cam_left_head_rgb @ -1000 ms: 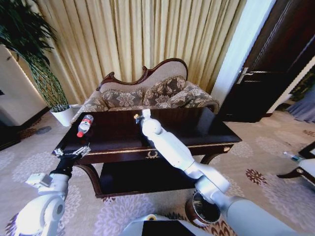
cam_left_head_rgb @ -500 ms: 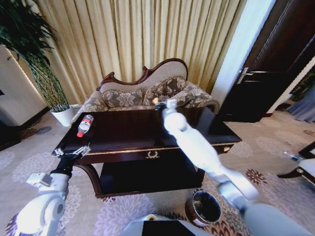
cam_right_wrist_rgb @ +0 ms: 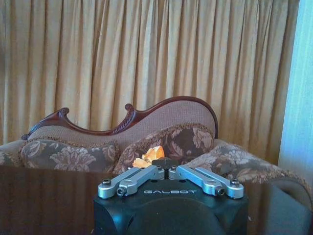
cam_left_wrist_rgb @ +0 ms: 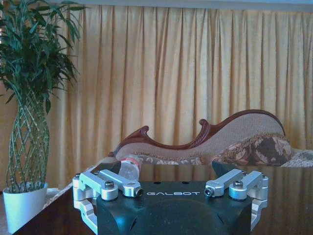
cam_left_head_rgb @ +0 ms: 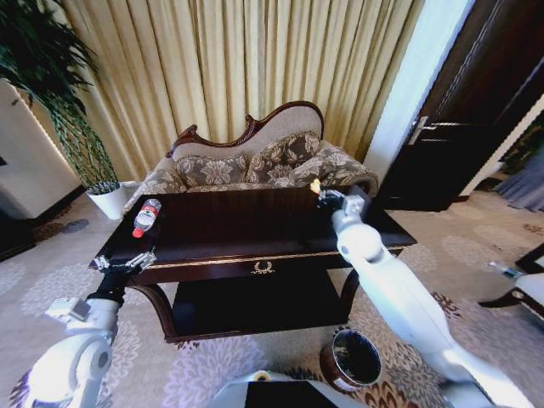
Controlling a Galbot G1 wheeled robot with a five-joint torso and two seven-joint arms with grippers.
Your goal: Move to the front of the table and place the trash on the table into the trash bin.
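Note:
The dark glossy table (cam_left_head_rgb: pixel 212 234) stands in front of me. My right gripper (cam_left_head_rgb: pixel 325 195) hovers over the table's right end, shut on a yellow-orange scrap of trash (cam_left_head_rgb: pixel 315 185). In the right wrist view the scrap (cam_right_wrist_rgb: pixel 150 155) sticks out from the closed fingertips of that gripper (cam_right_wrist_rgb: pixel 165 165). The round dark trash bin (cam_left_head_rgb: pixel 350 359) sits on the carpet below and in front of the table's right corner. My left gripper (cam_left_head_rgb: pixel 126 262) waits open at the table's front left corner, and in the left wrist view the gripper (cam_left_wrist_rgb: pixel 166 170) holds nothing.
A plastic water bottle with a red cap (cam_left_head_rgb: pixel 146 216) lies on the table's left part, and the bottle (cam_left_wrist_rgb: pixel 129 165) lies just beyond my left fingers. A patterned sofa (cam_left_head_rgb: pixel 255 161) stands behind the table. A potted plant (cam_left_head_rgb: pixel 109 197) stands at the left and a dark door (cam_left_head_rgb: pixel 476 110) at the right.
My right arm has swung to the right, carrying the yellow-orange scrap from over the table's middle to over its right end. The left arm has stayed still.

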